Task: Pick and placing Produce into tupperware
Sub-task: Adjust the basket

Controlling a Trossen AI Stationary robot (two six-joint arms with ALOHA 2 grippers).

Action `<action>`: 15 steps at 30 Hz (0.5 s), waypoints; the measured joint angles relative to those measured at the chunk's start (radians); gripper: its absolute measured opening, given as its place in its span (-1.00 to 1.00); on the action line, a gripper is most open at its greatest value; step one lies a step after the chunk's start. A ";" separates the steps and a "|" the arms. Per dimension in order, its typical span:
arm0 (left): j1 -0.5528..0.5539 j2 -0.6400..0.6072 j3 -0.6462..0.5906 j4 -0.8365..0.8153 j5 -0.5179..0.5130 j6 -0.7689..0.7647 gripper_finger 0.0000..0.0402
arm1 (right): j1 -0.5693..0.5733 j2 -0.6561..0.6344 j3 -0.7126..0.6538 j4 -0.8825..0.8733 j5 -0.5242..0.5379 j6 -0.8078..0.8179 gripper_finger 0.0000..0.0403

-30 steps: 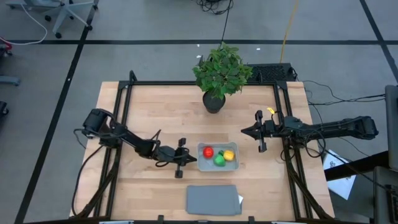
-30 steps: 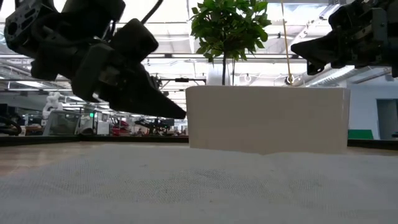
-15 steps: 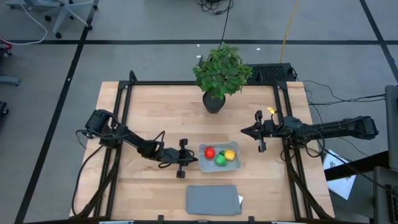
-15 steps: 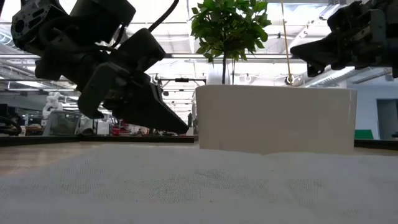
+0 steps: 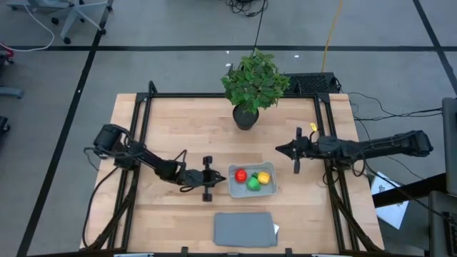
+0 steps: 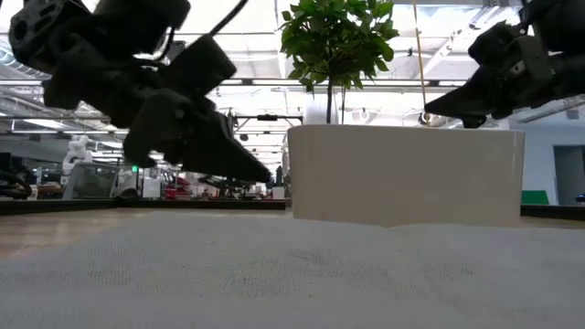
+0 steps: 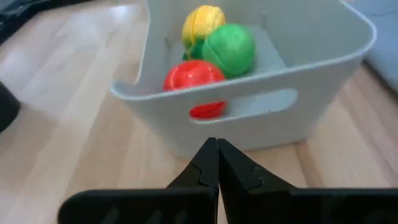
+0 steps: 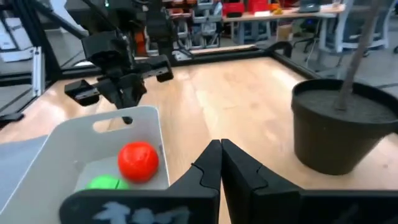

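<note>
All three produce pieces point(image 5: 251, 179) sit inside the tupperware point(image 5: 233, 187). My left hand point(image 5: 212, 178) is pressed together just beside it; my right hand point(image 5: 281, 150) is also closed, near it. They look light, hard, slippery; I'd pinch across the middle.

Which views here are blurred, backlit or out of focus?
Low view: arms backlit to silhouettes by ceiling lights, foreground soft, tupperware a pale block. Left wrist view: left gripper sharp, yellow piece soft. Right wrist view: right gripper sharp, background soft. High view: evenly lit.
</note>
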 joint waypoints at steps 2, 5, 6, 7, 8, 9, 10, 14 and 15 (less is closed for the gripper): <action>-0.007 -0.044 -0.032 -0.017 -0.015 0.003 -1.00 | 0.022 -0.019 0.000 -0.014 0.039 -0.004 -1.00; -0.012 -0.093 -0.066 0.012 -0.045 -0.002 -1.00 | 0.048 -0.054 0.000 -0.069 0.053 0.005 -1.00; -0.021 -0.117 -0.088 0.011 -0.072 -0.002 -1.00 | 0.058 -0.062 0.000 -0.083 0.055 0.011 -1.00; -0.029 -0.138 -0.109 0.012 -0.101 0.006 -1.00 | 0.068 -0.073 0.000 -0.100 0.067 0.018 -1.00; -0.036 -0.150 -0.123 0.035 -0.125 0.015 -1.00 | 0.080 -0.085 0.000 -0.127 0.080 0.022 -1.00; -0.046 -0.166 -0.141 0.070 -0.149 0.023 -1.00 | 0.091 -0.096 0.000 -0.153 0.100 0.024 -1.00; -0.058 -0.194 -0.170 0.095 -0.182 0.031 -1.00 | 0.102 -0.102 0.000 -0.168 0.121 0.028 -1.00; -0.081 -0.289 -0.279 0.249 -0.214 0.090 -1.00 | 0.138 -0.121 0.000 -0.206 0.157 0.047 -1.00; -0.087 -0.319 -0.308 0.274 -0.215 0.107 -1.00 | 0.147 -0.122 0.000 -0.207 0.157 0.052 -1.00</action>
